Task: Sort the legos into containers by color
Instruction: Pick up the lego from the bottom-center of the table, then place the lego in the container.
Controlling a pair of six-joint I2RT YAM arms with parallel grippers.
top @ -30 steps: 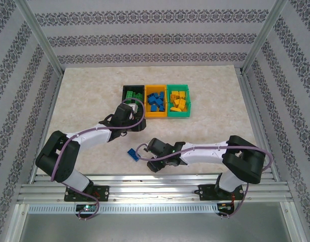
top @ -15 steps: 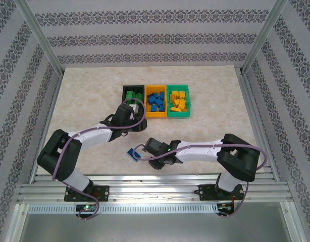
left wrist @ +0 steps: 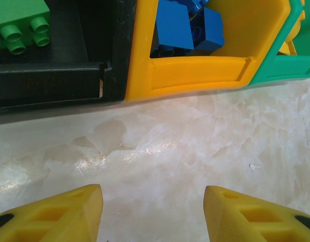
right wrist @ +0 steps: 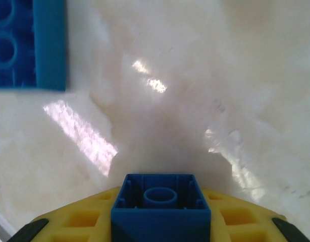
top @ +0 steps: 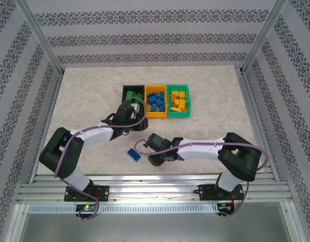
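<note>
While my right hand [right wrist: 161,224] pinches the small blue studded plastic brick [right wrist: 161,199] by its flat side walls over the marbled table [right wrist: 205,91], I judge it light, rigid, slick; farther off, my left hand [left wrist: 152,212] hangs spread before the orange plastic bin [left wrist: 195,75].

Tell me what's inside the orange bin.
The orange bin holds blue legos, piled loosely; no other color shows. Anything beneath the top bricks is hidden.

Left hand [left wrist: 152,204] low, fingers [left wrist: 54,214] apart, right hand [right wrist: 161,224] clamped on a blue brick [right wrist: 161,201]
</note>
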